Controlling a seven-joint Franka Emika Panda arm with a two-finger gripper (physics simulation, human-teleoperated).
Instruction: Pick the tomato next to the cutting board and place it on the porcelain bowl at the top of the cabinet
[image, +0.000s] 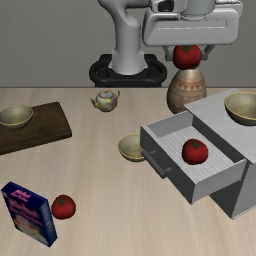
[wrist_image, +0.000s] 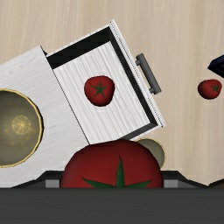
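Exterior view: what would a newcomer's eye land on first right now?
A red tomato clamped in the jaws, raised well above the table. Next, a second tomato lying in the open drawer of the cabinet, with the porcelain bowl on the cabinet top holding nothing. A third tomato sits by the blue box at the exterior view's left.

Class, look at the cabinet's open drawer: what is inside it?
One red tomato lies in the drawer, on its pale floor. Nothing else shows there. Any part of the drawer still under the cabinet top is covered and cannot be checked.
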